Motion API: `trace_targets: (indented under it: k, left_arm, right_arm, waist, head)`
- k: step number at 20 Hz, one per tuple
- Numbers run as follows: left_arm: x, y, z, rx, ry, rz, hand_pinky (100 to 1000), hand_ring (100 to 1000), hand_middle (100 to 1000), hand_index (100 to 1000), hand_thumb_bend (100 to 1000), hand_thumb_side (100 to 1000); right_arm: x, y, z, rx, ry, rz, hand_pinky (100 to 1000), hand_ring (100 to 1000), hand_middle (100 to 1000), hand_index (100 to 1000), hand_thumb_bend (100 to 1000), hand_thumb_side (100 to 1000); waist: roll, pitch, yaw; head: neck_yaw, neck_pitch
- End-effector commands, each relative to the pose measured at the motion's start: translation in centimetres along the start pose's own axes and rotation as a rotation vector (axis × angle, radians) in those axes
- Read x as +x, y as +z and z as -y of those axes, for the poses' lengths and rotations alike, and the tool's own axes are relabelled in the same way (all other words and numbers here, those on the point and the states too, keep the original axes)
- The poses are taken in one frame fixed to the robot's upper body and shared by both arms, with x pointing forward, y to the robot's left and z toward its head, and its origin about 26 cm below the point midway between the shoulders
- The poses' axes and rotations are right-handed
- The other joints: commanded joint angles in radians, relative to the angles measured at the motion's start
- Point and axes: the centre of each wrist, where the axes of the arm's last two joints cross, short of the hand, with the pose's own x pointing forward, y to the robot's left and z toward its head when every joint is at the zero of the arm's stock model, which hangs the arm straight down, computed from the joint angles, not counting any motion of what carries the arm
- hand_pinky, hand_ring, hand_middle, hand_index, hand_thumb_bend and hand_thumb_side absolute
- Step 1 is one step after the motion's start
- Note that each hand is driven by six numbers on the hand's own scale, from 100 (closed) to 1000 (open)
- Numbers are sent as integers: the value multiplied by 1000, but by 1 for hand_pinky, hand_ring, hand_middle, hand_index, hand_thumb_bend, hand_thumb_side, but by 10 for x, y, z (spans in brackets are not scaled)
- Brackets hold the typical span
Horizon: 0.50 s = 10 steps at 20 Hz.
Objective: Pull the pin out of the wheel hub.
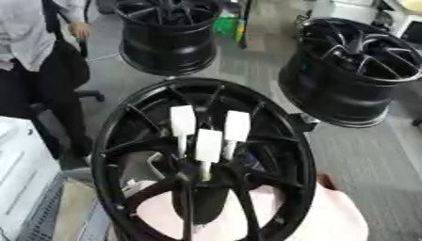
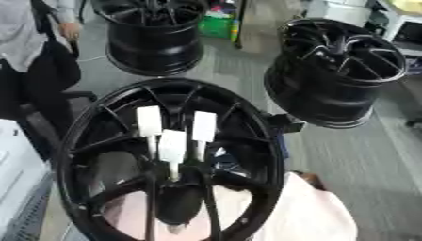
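A black spoked wheel hub [image 1: 115, 141] lies face up close in front of me, filling the lower middle of both views. Three white pins with flat rectangular heads stand in its centre: one at the left [image 1: 182, 121], one in the middle and lowest [image 1: 208, 146], one at the right [image 1: 237, 126]. Their thin stems go down into the hub's centre [image 1: 202, 181]. The hub rests on a pale pink cloth [image 1: 329, 221]. Neither of my hands shows in either view.
Two more black wheel hubs stand raised above the grey floor, one at the back middle [image 1: 169, 33] and one at the right [image 1: 350, 70]. A person [image 1: 33, 56] stands at the far left. A white box [image 1: 20, 179] sits at the lower left.
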Motion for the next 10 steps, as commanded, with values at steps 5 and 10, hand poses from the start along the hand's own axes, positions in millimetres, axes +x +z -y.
trace_targets:
  k: [5, 10]
  left_arm:
    - [7, -6, 0, -17, 8, 34, 789, 866, 633, 835, 256, 546]
    - [7, -6, 1, -25, 9, 32, 788, 865, 632, 835, 255, 545]
  right_arm:
    - [3, 8, 26, -87, 7, 9, 901, 935, 866, 894, 100, 421]
    - [12, 8, 27, -101, 7, 47, 883, 898, 834, 881, 100, 399]
  waist:
    - [5, -9, -10]
    - [6, -9, -16]
  head:
    - [9, 7]
    - [16, 11]
